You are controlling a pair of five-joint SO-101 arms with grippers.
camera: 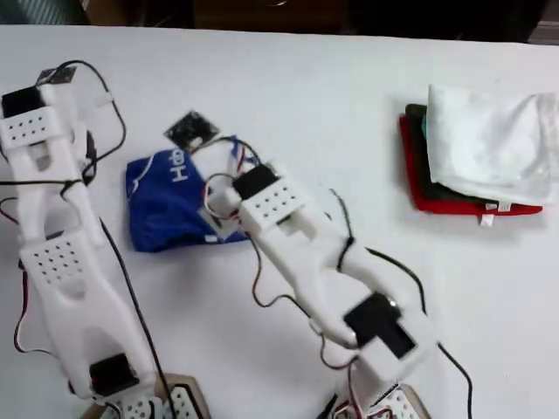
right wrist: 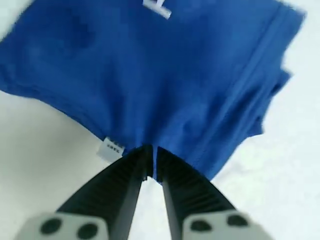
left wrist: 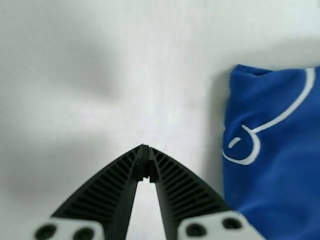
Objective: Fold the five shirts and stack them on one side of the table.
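Left end effector: fingers fully closed, tips touching, nothing held, poised over bare bench just beside the edge of the blue shirt, which lies partly folded and rumpled left of the bench's middle. Right end effector: fingers drawn together to a thin slit at the blue shirt's hem, next to a small white label, with nothing held between them. Stack on the right side of the bench, well apart from the blue shirt: red shirt at the bottom, a dark shirt over it, white shirt on top, sitting askew.
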